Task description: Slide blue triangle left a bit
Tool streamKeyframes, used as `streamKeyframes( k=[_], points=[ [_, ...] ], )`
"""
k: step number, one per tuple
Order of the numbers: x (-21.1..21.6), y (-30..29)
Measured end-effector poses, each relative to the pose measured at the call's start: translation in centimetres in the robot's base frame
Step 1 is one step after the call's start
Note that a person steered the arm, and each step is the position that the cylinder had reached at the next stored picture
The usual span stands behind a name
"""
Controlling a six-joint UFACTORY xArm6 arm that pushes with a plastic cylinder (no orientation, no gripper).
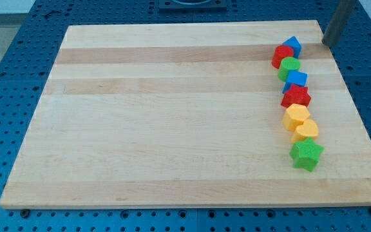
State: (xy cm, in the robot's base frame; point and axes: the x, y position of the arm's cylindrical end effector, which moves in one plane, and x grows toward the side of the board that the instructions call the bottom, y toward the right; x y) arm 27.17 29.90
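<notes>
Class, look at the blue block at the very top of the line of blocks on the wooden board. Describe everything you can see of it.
The small blue triangle block looks like smooth, solid-coloured plastic or painted wood, with a peaked top and a darker shaded side. It rests flat on the pale wooden board, near the view's top right corner, heading the line. It touches the red block at its lower left; the green block lies just below. My tip stands apart on its right, not touching it.

Blocks [297, 96] along board's [172, 129] right
</notes>
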Motion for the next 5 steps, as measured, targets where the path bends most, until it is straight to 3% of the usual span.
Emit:
streamKeyframes(
  k=[5],
  points=[
    [2.2, -1.2]
  ],
)
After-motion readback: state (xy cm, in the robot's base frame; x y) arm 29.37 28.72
